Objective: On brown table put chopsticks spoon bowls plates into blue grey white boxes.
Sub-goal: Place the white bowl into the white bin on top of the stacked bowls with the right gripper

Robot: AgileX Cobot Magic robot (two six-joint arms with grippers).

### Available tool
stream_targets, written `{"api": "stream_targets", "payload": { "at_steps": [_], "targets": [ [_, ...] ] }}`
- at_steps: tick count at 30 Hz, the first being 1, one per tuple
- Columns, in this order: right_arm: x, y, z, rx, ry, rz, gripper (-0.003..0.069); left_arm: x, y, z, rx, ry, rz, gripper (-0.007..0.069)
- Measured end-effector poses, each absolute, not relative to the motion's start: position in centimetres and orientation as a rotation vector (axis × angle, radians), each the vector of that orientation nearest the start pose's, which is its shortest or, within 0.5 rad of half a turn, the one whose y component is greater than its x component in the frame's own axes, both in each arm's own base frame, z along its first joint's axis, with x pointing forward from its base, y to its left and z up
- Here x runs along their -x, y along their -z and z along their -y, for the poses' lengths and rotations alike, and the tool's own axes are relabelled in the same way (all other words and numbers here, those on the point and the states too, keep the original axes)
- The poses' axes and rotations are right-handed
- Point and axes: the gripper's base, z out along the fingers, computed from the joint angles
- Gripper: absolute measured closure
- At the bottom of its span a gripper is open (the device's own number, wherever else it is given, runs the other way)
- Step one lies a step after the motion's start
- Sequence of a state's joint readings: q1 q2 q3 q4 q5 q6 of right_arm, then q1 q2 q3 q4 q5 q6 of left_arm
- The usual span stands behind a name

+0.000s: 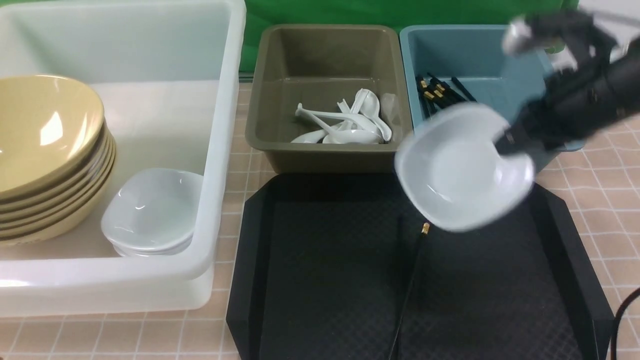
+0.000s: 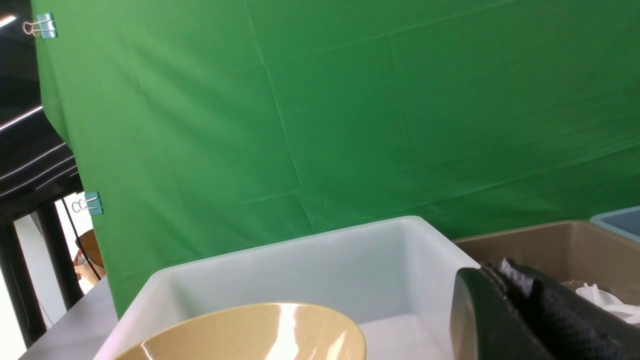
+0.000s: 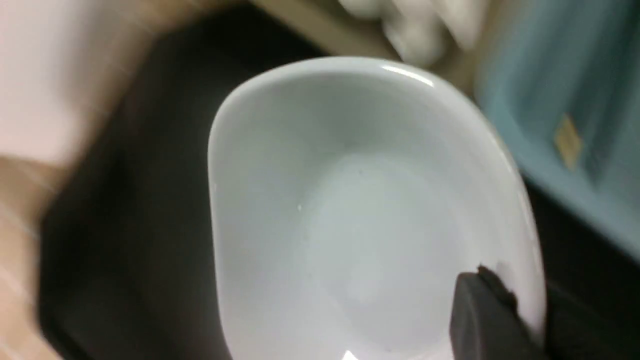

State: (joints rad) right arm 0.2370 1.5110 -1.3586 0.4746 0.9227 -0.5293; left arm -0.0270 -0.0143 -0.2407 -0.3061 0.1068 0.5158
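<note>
Held plate: the small glossy white shallow plate [image 1: 462,172] is pinched at its rim by the right pincer [image 1: 502,145]. It hangs in the air, tilted, and touches nothing else.
Right pincer: it is pressed together on the plate's rim, and one dark finger [image 3: 480,310] is seen over the inner edge. The rim was probably chosen because the dish is too wide to be taken across.
Below the pincer: the black cross-hatched tray [image 1: 310,260] lies under the plate. One thin black single chopstick [image 1: 412,280] with a gold band lies on it, not yet sorted.
Beyond the pincer: the teal-blue plastic bin [image 1: 415,75] stands close behind, and the black chopsticks [image 1: 437,92] are gathered in it.
Left of the pincer: the olive-grey rectangular bin [image 1: 260,100] holds the white ceramic spoons [image 1: 350,125].
Far left of the pincer: the big translucent white tub [image 1: 220,150] holds the stack of mustard-yellow bowls [image 1: 45,150] and, beside it, the stacked white plates [image 1: 150,210]. This stack is judged to be the held plate's goal, since like is kept with like.
Left pincer [image 2: 530,320]: it is seen only in its own wrist view, near the tub. It is pressed together, with nothing held.
Table: the pinkish-tan gridded table [image 1: 600,175] carries everything.
Next move: a long carry across the tray is judged necessary, with the tilt kept small so that the glossy rim does not slip.
</note>
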Motion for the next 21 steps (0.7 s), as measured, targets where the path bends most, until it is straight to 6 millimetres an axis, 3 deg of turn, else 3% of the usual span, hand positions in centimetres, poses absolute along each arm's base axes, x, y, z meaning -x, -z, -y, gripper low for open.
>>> {"api": "stream_targets", "payload": {
  "at_steps": [2,3,6,9,12,16,21],
  "targets": [
    [-30.5,-35.6,-12.5,0.776,-0.499,-2.292,0.0585,-3.4,-28.4,0.4,-0.187,-0.135,-1.321,0.0631],
    [-30.2,-37.4,-15.5,0.867,-0.539,-2.162,0.0585,-3.4,-28.4,0.4,-0.187,-0.135,-1.321,0.0631],
    [-29.7,-38.5,-21.6,1.037,-0.577,-1.965,0.0585,-3.4,-28.3,0.4,-0.187,-0.135,-1.323,0.0631],
    [-29.4,-37.3,-28.6,1.279,-0.549,-1.77,0.0585,-3.6,-27.9,0.4,-0.183,-0.137,-1.326,0.0631],
    [-29.9,-35.4,-33.3,1.414,-0.453,-1.632,0.0585,-3.8,-27.4,0.3,-0.177,-0.142,-1.325,0.0631],
    [-31.8,-32.2,-36.8,1.449,-0.375,-1.578,0.0585,-3.9,-27.3,0.2,-0.168,-0.147,-1.311,0.0631],
    [-33.6,-29.4,-38.7,1.449,-0.364,-1.588,0.0582,-3.9,-27.4,0.2,-0.166,-0.148,-1.307,0.0631]
  ]
}}
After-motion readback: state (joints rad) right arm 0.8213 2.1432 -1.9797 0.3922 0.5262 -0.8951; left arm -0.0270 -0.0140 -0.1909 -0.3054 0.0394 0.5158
